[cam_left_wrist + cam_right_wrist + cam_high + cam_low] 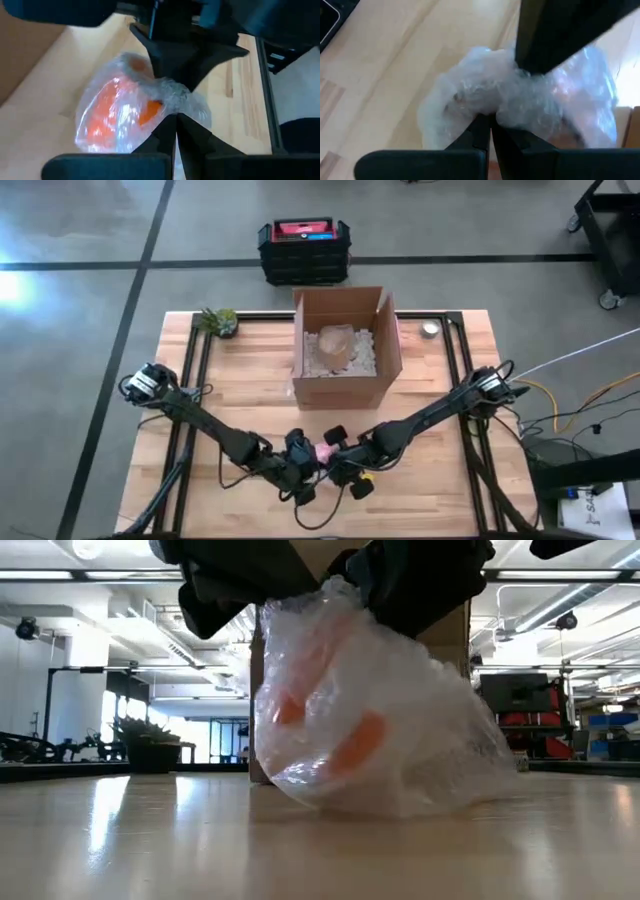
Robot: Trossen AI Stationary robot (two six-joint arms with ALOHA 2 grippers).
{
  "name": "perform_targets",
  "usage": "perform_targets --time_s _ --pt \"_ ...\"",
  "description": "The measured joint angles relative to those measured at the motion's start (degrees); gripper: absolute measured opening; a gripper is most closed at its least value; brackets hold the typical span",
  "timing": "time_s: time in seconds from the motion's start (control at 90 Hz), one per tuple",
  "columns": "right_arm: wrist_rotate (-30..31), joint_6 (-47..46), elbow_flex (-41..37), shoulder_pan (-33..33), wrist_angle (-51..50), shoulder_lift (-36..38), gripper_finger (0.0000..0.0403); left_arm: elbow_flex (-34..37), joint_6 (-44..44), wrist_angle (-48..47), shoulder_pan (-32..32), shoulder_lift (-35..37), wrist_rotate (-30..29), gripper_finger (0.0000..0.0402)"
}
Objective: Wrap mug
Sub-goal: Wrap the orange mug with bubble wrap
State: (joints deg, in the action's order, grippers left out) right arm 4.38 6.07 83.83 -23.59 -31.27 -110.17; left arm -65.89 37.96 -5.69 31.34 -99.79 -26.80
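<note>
High view: near the desk's [250, 395] near edge, the left claw [172, 117] and right claw [490, 120], both pinched shut, grip clear bubble wrap [400, 730] bundled around an orange mug [107, 112]. Wrapping looks nearly done; securing it and perhaps boxing remain.

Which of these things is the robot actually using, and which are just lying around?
In use: orange mug; bubble wrap around it; left claw and right claw, both pinching the wrap.

Lying about: cardboard box, small plant, black-and-red case on the floor.
</note>
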Motion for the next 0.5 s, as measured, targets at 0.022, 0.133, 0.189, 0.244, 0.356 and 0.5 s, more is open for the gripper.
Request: perform_targets --time_s 0.022,0.133,0.189,0.244,0.356,0.5 --pt "0.02 0.0 0.0 0.0 0.0 0.0 0.0002 0.0 -0.01 -0.01 0.01 -0.03 0.01 0.0" --pt "0.1 -0.13 0.84 0.0 -1.72 0.79 0.0002 0.0 -0.01 -0.41 0.01 -0.04 0.04 0.0" --pt "0.12 -0.69 2.02 0.02 -3.82 1.52 0.0002 0.11 0.01 -0.44 0.01 -0.04 0.06 0.0" --pt "0.28 -1.48 3.55 0.02 -7.09 2.15 0.0002 0.29 0.06 -0.5 0.01 -0.04 0.08 0.0" --pt "1.48 -2.89 5.76 0.14 -13.9 2.58 0.0002 0.37 0.1 -0.75 -0.01 -0.06 0.17 0.0" --pt "1.9 -3.44 6.88 0.18 -13.98 2.69 0.0002 0.42 0.19 -1.22 0.01 -0.06 0.26 0.0"
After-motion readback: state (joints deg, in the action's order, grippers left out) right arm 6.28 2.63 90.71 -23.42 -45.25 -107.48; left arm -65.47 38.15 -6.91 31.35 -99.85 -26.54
